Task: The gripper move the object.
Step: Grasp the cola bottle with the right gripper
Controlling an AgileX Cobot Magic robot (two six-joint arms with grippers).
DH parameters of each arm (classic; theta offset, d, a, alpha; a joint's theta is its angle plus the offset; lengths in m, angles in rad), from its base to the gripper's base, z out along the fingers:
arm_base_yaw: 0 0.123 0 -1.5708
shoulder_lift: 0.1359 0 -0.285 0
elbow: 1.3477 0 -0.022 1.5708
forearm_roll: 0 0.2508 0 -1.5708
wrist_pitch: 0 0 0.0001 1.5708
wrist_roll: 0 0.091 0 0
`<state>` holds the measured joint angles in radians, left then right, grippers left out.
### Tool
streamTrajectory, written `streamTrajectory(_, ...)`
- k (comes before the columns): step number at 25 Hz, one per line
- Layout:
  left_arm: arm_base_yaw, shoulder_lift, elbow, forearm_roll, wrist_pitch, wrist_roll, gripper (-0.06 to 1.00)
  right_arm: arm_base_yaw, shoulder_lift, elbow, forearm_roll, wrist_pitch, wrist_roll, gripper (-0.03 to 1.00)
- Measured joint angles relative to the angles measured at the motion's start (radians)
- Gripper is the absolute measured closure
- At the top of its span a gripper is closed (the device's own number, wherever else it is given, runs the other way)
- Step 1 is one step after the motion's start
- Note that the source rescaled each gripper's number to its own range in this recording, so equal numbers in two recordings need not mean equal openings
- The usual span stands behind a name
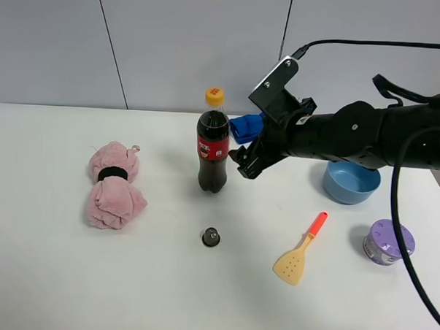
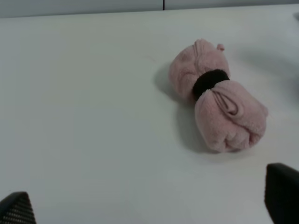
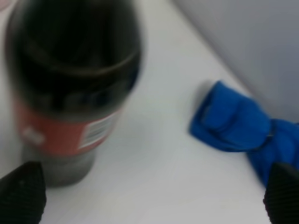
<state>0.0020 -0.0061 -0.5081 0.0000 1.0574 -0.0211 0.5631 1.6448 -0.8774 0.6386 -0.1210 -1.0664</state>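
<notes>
The cola bottle (image 1: 213, 144) stands upright on the white table, with dark liquid, a red label and a yellow-orange cap. My right gripper (image 1: 248, 163) is open just to the right of the bottle, a short gap away, not touching it. In the right wrist view the bottle (image 3: 70, 88) is close and blurred, with my fingertips (image 3: 21, 196) spread wide at the frame's corners. My left gripper (image 2: 149, 210) is open and empty; only its fingertips (image 2: 282, 193) show, above bare table near a pink towel. The left arm does not show in the exterior view.
A rolled pink towel with a black band (image 1: 114, 184) lies at the left. A small black capsule (image 1: 211, 237) sits in front of the bottle. A blue cloth (image 1: 245, 127) lies behind my right gripper. A blue bowl (image 1: 351, 182), a yellow spatula with an orange handle (image 1: 301, 250) and a purple tin (image 1: 388, 242) are at the right.
</notes>
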Motion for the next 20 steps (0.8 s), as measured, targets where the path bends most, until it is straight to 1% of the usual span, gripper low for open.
streamTrajectory(2, 0.000, 0.000, 0.000, 0.000, 0.000, 0.000, -0.06, 0.000, 0.000, 0.000, -0.007, -0.050, 0.059, 0.13)
streamTrajectory(3, 0.000, 0.000, 0.000, 0.000, 0.000, 0.000, -0.06, 0.000, 0.000, 0.000, -0.023, -0.070, 0.112, 0.13)
streamTrajectory(5, 0.000, 0.000, 0.000, 0.000, 0.000, 0.000, -0.06, 0.000, 0.000, 0.000, -0.069, -0.079, 0.226, 0.14)
streamTrajectory(8, 0.000, 0.000, 0.000, 0.000, 0.000, 0.000, -0.06, 0.000, 0.000, 0.000, -0.185, -0.031, 0.377, 0.23)
streamTrajectory(11, 0.000, 0.000, 0.000, 0.000, 0.000, 0.000, -0.06, 0.000, 0.000, 0.000, -0.292, 0.020, 0.482, 0.29)
streamTrajectory(13, 0.000, 0.000, 0.000, 0.000, 0.000, 0.000, -0.06, 0.000, 0.000, 0.000, -0.369, 0.041, 0.503, 0.29)
streamTrajectory(17, 0.000, 0.000, 0.000, 0.000, 0.000, 0.000, -0.06, 0.000, 0.000, 0.000, -0.560, 0.069, 0.494, 0.30)
streamTrajectory(18, 0.000, 0.000, 0.000, 0.000, 0.000, 0.000, -0.06, 0.000, 0.000, 0.000, -0.590, 0.064, 0.494, 0.30)
streamTrajectory(20, 0.000, 0.000, 0.000, 0.000, 0.000, 0.000, -0.06, 0.000, 0.000, 0.000, -0.605, 0.045, 0.500, 0.30)
